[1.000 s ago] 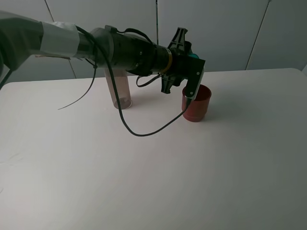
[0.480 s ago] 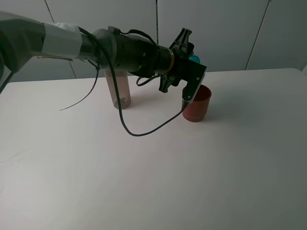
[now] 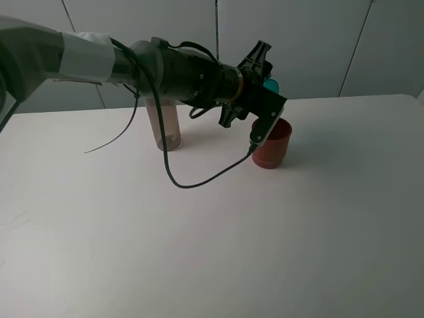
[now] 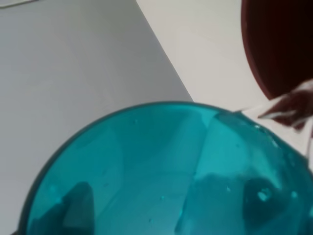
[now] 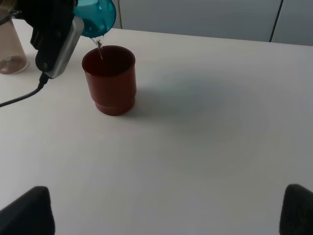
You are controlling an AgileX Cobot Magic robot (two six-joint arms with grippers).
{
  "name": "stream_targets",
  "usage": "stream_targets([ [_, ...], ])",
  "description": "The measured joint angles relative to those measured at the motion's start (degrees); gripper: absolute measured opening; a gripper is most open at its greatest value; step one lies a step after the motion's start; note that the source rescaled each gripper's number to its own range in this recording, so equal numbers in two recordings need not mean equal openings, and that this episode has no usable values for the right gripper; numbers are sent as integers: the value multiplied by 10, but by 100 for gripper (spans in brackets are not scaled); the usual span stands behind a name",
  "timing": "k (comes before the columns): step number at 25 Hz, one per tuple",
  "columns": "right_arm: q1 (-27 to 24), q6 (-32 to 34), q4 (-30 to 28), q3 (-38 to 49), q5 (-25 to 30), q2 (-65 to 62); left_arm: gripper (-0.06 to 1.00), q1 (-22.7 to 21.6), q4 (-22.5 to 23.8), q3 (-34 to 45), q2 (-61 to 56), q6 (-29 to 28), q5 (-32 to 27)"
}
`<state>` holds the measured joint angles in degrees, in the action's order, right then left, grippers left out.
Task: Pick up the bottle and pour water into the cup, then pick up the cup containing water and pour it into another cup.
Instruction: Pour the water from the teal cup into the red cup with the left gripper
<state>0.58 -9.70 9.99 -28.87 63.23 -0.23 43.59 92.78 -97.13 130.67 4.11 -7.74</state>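
My left gripper (image 3: pixel 262 74) is shut on the teal cup (image 3: pixel 271 85), holding it tipped on its side just above the red cup (image 3: pixel 271 142). In the right wrist view a thin stream of water (image 5: pixel 99 49) falls from the teal cup's (image 5: pixel 96 14) rim into the red cup (image 5: pixel 110 78). The left wrist view looks through the teal cup (image 4: pixel 161 171), with the red cup's mouth (image 4: pixel 279 44) beyond it. The clear bottle (image 3: pixel 164 122) stands upright behind the arm, partly hidden. My right gripper (image 5: pixel 166 210) is open, well short of the red cup.
A black cable (image 3: pixel 199 182) hangs from the left wrist and loops over the white table (image 3: pixel 199 252) in front of the bottle. A grey panelled wall (image 3: pixel 318 40) runs behind the table's far edge.
The left wrist has rolled a little further, tipping the teal cup more steeply over the red cup. The bottle and the red cup stay put.
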Motion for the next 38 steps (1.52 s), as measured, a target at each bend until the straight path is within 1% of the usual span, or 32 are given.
stream_targets([
  [7, 0, 0, 0, 0, 0, 0, 14, 1, 0, 0, 0, 44, 0],
  [16, 0, 1, 0, 0, 0, 0, 14, 6, 6, 0, 0, 51, 0],
  [23, 0, 1, 0, 0, 0, 0, 14, 6, 7, 0, 0, 90, -10],
  [31, 0, 1, 0, 0, 0, 0, 14, 11, 9, 0, 0, 98, -13],
  [38, 0, 1, 0, 0, 0, 0, 14, 17, 18, 0, 0, 126, -13],
])
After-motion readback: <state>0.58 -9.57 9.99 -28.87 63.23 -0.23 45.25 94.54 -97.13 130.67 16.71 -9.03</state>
